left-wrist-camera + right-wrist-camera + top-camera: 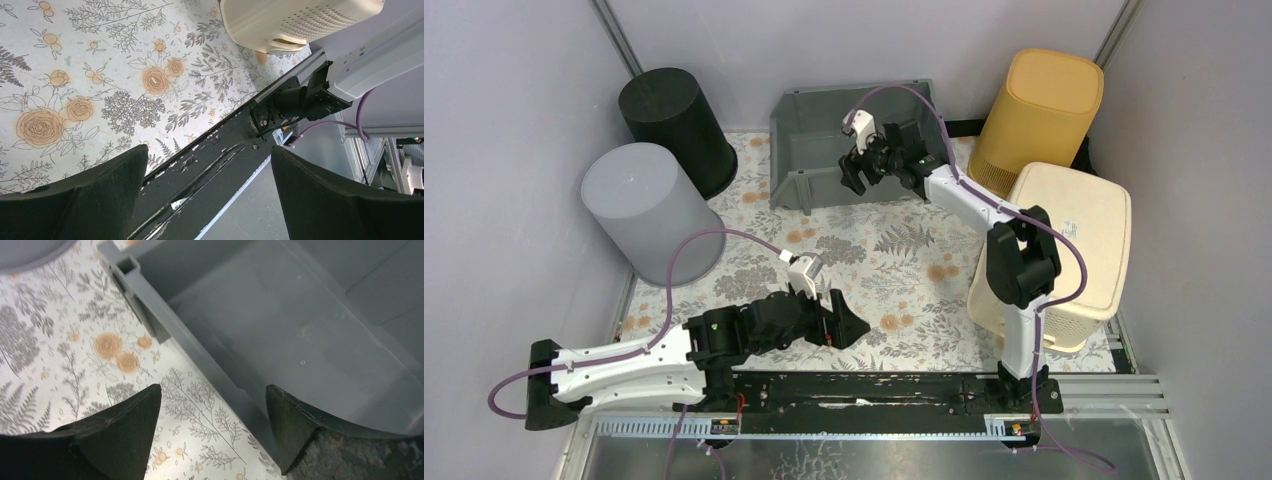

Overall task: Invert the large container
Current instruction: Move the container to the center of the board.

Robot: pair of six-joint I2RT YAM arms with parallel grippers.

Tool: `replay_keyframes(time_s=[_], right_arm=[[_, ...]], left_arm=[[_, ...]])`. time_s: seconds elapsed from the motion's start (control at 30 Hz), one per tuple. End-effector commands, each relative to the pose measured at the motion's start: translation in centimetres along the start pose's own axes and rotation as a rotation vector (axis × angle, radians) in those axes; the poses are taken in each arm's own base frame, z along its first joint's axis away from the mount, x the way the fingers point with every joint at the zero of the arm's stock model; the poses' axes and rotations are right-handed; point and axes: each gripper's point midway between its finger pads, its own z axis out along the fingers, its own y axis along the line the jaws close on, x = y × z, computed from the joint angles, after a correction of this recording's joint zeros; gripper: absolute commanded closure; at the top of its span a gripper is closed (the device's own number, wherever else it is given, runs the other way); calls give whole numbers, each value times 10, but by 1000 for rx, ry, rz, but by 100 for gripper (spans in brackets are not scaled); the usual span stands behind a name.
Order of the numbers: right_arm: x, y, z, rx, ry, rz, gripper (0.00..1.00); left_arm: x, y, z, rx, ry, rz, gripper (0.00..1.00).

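Sitting at the far middle of the floral surface (pixel 894 262), the large grey container (pixel 824 125) shows its open inside. The right fingers (pixel 120 437) are spread, straddling its near wall without gripping. The left fingers (pixel 90 200) are spread too, well above the surface by the near edge.

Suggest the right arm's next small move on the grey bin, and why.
Probably ease the right end effector down a little and close on the front wall of the grey bin. Its fingers are open and straddle that wall, one over the floral cloth, one over the bin's inside, so a grip there should allow tipping it over.
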Motion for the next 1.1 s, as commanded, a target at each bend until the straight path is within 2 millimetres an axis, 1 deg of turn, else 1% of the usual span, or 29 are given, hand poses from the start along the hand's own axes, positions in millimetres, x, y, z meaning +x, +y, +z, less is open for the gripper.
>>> replay_keyframes(time_s=[0.0, 0.07, 0.13, 0.2, 0.27, 0.33, 0.4, 0.5, 0.53, 0.63, 0.73, 0.83, 0.9, 0.93, 1.07], right_arm=[[27, 4, 8, -79, 99, -114, 17], [39, 0, 11, -80, 161, -129, 17], [47, -4, 14, -73, 206, -139, 17], [53, -8, 15, -63, 234, -144, 18], [53, -8, 12, -58, 242, -141, 19], [55, -7, 7, -47, 245, -129, 23], [53, -7, 1, -23, 245, -111, 30], [46, -6, -9, 0, 240, -78, 45], [42, -5, -13, 3, 234, -64, 48], [24, 1, -25, 22, 201, -12, 51], [12, 16, -35, 24, 190, 33, 55], [6, 34, -41, 31, 214, 92, 58], [6, 48, -43, 36, 241, 134, 59], [6, 59, -43, 35, 256, 150, 59], [12, 91, -44, 47, 315, 256, 60]], left_arm=[[-14, -23, -3, 71, -27, -1, 0], [-14, -27, -2, 87, -25, -7, 0], [-12, -29, 0, 92, -18, -12, 0], [-11, -29, 1, 93, -12, -13, 0], [-10, -29, 1, 94, -10, -15, 0], [-11, -29, 0, 96, -13, -20, 0], [-11, -30, -1, 101, -17, -24, 0], [-12, -31, -2, 108, -17, -27, 0], [-11, -32, -2, 111, -15, -30, 0], [-11, -35, -4, 122, -12, -36, 0], [-11, -40, -7, 140, -11, -38, 0], [-12, -43, -12, 157, -15, -45, 0], [-13, -44, -15, 167, -20, -50, 0], [-13, -44, -17, 170, -24, -52, 0], [-17, -42, -23, 158, -36, -48, 0]])
